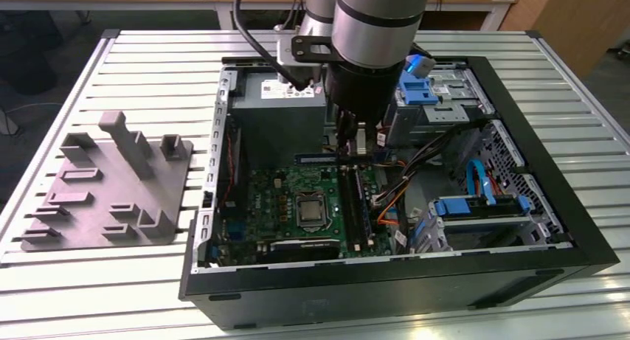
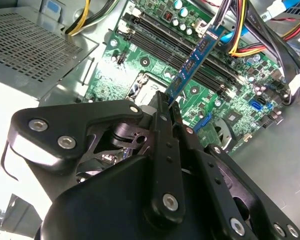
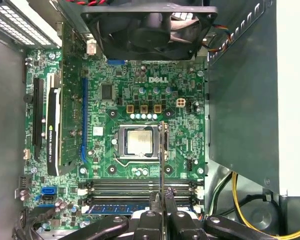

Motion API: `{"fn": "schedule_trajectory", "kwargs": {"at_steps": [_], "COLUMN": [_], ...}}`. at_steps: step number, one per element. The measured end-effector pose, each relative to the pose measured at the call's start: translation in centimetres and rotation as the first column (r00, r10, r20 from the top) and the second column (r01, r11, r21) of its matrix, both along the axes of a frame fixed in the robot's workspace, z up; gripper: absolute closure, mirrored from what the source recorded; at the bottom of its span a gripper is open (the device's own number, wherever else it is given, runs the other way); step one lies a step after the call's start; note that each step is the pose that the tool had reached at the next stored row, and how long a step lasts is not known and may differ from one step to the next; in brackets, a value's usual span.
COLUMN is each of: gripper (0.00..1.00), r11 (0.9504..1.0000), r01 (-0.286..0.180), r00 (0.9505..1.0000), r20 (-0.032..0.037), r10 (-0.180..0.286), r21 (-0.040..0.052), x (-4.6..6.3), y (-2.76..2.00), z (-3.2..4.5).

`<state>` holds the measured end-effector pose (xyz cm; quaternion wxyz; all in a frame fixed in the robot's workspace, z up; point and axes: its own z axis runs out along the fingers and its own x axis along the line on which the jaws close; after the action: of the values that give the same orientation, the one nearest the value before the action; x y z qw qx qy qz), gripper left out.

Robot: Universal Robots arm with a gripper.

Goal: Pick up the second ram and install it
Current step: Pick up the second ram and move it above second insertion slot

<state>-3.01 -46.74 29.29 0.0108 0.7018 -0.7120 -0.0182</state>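
The second ram (image 2: 197,55) is a thin dark-blue stick clamped near its middle in my gripper (image 2: 169,107), which is shut on it. It hangs inside the open computer case (image 1: 551,207), over the green motherboard (image 3: 120,100), and lies crosswise to the long black memory slots (image 3: 140,186). In the first wrist view the ram (image 3: 161,150) appears edge-on, rising from my gripper (image 3: 161,202) past the processor socket (image 3: 138,141). In the exterior view the ram (image 1: 317,158) sticks out sideways below my gripper (image 1: 347,152). Another blue stick (image 3: 122,207) sits in one slot.
A grey stepped fixture (image 1: 108,185) stands on the slatted table at the exterior view's left. Inside the case are a grey power supply box (image 1: 276,119), a black fan (image 3: 145,30), coloured cable bundles (image 2: 240,30) and blue-tabbed drive cages (image 1: 433,89).
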Motion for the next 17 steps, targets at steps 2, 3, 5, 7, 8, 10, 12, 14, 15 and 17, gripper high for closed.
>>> {"fn": "schedule_trajectory", "kwargs": {"at_steps": [2,3,5,7,8,10,12,14,15,17], "gripper": [0.86,0.86,0.86,0.86,0.86,0.86,0.86,0.86,0.86,0.86], "r11": [1.0000,1.0000,1.0000,1.0000,1.0000,1.0000,1.0000,1.0000,1.0000,1.0000], "r01": [0.000,0.000,0.000,0.000,0.000,0.000,0.000,0.000,0.000,0.000], "r00": [1.0000,1.0000,1.0000,1.0000,1.0000,1.0000,1.0000,1.0000,1.0000,1.0000], "r20": [-0.0001,-0.0001,-0.0001,-0.0001,-0.0001,-0.0001,-0.0001,-0.0001,-0.0001,-0.0002], "r10": [0.000,0.000,0.000,0.000,0.000,0.000,0.000,0.000,0.000,0.000], "r21": [-0.0001,-0.0001,-0.0002,-0.0002,-0.0003,-0.0001,-0.0001,-0.0001,-0.0002,-0.0004], "x": [0.0,-0.1,-0.2,-0.2,-0.3,-0.3,-0.3,-0.3,-0.3,-0.3], "y": [-0.08,-0.10,-0.12,-0.14,-0.15,-0.15,-0.16,-0.17,-0.17,-0.17], "z": [-0.32,-0.50,-0.82,-1.10,-1.23,-1.54,-1.83,-2.05,-2.11,-2.15]}}
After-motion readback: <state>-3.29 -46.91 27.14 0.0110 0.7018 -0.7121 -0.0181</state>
